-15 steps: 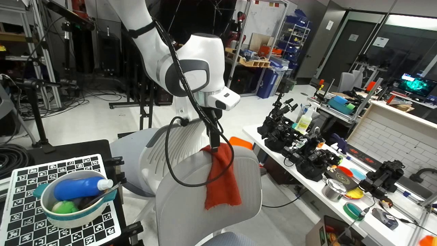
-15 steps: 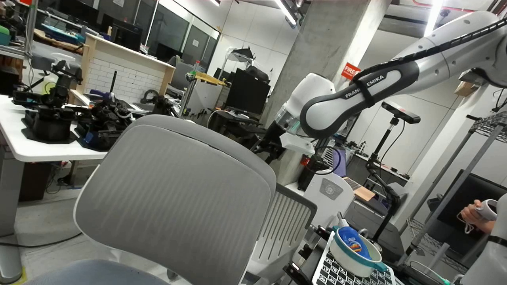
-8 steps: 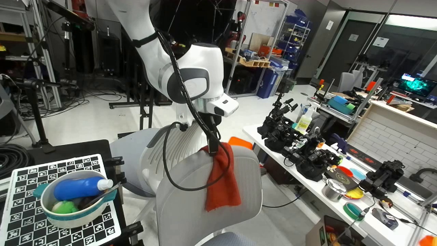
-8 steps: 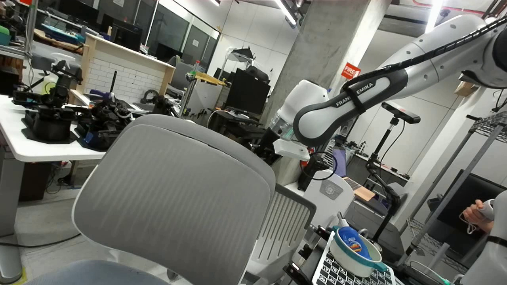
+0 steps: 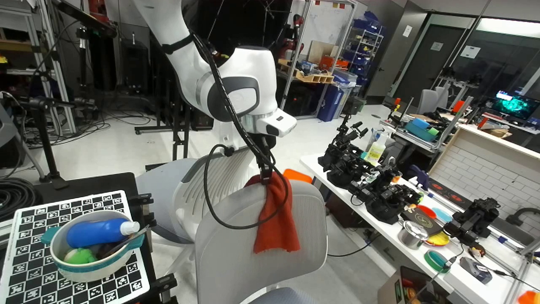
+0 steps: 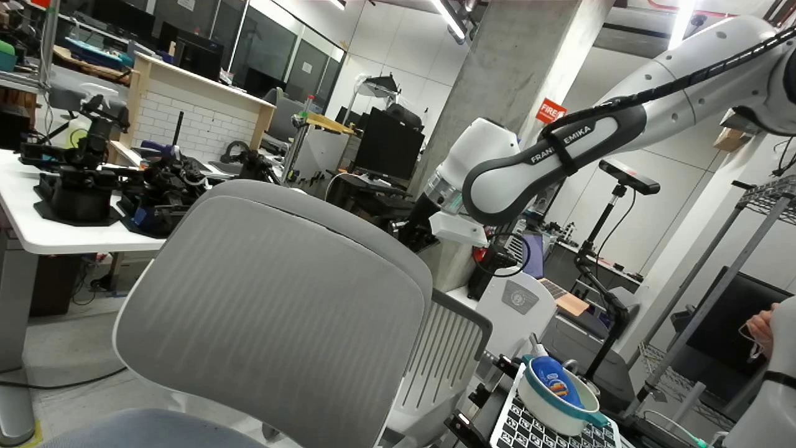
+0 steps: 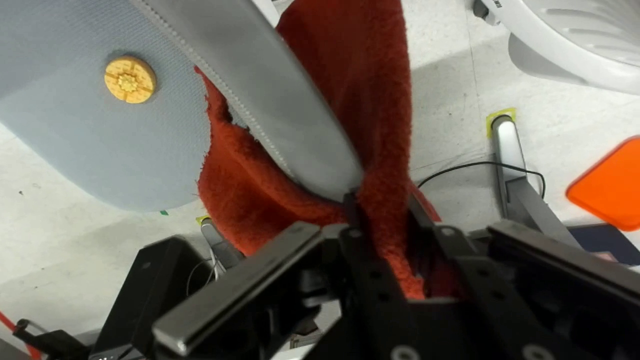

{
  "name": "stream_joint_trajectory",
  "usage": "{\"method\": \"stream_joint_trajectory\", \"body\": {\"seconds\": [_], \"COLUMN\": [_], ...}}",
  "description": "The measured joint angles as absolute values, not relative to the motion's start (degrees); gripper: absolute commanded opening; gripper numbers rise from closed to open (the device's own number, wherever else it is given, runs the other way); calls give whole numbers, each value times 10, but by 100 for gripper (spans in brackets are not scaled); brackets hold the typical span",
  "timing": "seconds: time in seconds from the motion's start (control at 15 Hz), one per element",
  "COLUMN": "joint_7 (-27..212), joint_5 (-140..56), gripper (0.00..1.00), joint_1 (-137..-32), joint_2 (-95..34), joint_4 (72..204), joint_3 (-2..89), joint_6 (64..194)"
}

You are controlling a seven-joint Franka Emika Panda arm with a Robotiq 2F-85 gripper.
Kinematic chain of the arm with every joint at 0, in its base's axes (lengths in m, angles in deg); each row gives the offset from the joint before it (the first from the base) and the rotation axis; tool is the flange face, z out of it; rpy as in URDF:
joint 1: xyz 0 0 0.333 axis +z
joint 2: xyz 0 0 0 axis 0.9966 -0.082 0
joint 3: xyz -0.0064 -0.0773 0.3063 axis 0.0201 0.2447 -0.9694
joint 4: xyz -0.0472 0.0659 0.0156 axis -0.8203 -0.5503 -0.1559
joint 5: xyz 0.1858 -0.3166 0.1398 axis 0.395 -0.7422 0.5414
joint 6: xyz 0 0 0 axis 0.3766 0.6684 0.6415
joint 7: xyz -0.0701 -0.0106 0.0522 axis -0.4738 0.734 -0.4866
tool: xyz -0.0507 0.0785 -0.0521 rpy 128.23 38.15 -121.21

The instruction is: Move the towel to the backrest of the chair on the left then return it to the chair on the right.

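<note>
The red towel (image 5: 276, 228) hangs over the top edge of a grey chair's backrest (image 5: 219, 236), right of a second grey chair (image 5: 211, 185) in this exterior view. At that top edge my gripper (image 5: 265, 180) points down, shut on the towel's upper part. The wrist view shows the towel (image 7: 382, 190) bunched between the fingers of the gripper (image 7: 385, 200), beside the backrest's rim (image 7: 300, 125). One flap falls on each side of the rim. In an exterior view the near backrest (image 6: 273, 311) hides the towel; the second chair (image 6: 444, 354) stands behind it.
A black cable (image 5: 211, 202) loops from the wrist in front of the backrest. A pot (image 5: 90, 270) with a blue bottle sits on a checkered board (image 5: 25, 253). A white table (image 5: 384, 232) bears black devices. A yellow disc (image 7: 130, 79) lies on the seat.
The gripper dipped to the backrest's top, then rose slightly. Its jaws have come together on the towel, whose top is now bunched and whose lower edge has shifted up a little.
</note>
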State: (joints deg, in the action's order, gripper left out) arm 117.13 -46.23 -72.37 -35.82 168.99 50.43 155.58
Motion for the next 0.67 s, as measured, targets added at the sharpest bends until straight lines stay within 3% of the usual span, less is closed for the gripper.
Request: {"method": "stream_joint_trajectory", "body": {"seconds": [0.67], "joint_7": [1261], "joint_5": [-562], "gripper": [3], "joint_1": [-662], "joint_2": [-214], "joint_4": [1700], "joint_3": [509], "joint_6": [1538]}}
